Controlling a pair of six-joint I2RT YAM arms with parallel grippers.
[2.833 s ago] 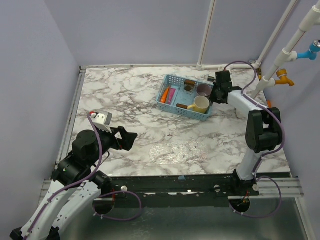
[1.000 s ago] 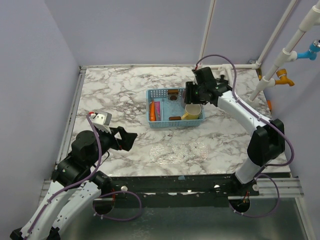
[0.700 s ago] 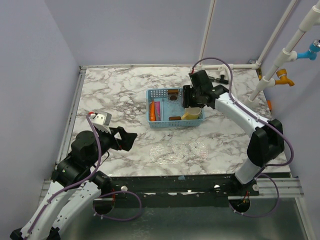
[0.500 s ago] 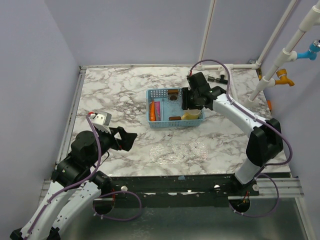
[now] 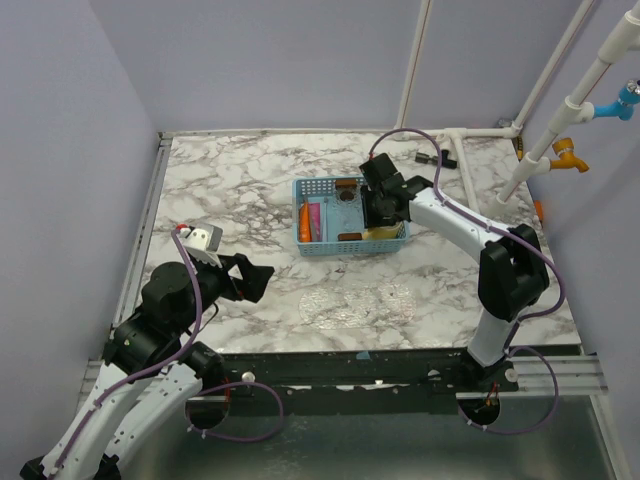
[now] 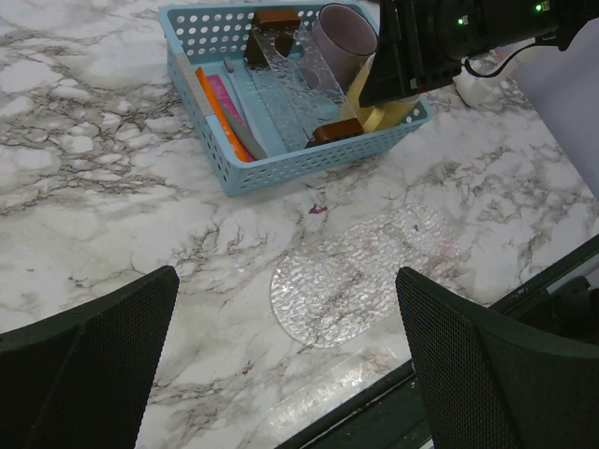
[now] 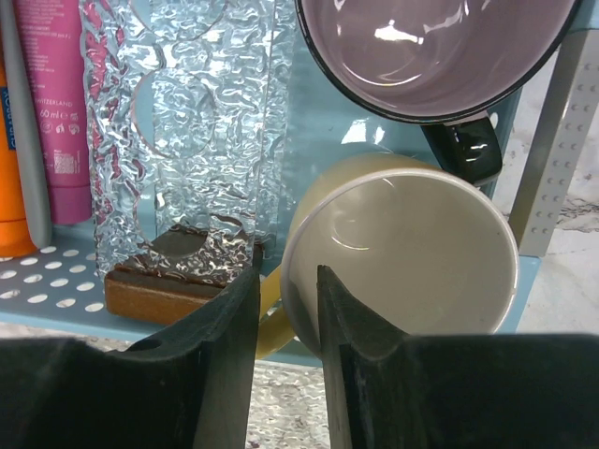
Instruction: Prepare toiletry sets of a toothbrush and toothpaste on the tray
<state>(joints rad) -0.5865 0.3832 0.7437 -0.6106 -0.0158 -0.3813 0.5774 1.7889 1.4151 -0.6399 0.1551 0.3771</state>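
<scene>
My right pincer point(image 7: 285, 278) has slid over the basket point(image 5: 340, 247), narrowing astride the mug point(image 7: 412, 271) rim, probably to lift it; whether it grips, I cannot tell. Left pincer point(image 6: 281, 285) gapes.

The basket point(image 5: 340, 247) stands on the table point(image 5: 230, 190), just past its middle toward 1 o'clock. Inside it, the tubes point(image 7: 61, 94) lie at the 9 o'clock end and the tray point(image 7: 197, 122) in the middle. Two mugs are at the 3 o'clock end, the near mug point(image 7: 412, 271) at 6 o'clock of the far mug point(image 7: 430, 47). A mat point(image 6: 356, 276) lies on the table at 6 o'clock of the basket.
</scene>
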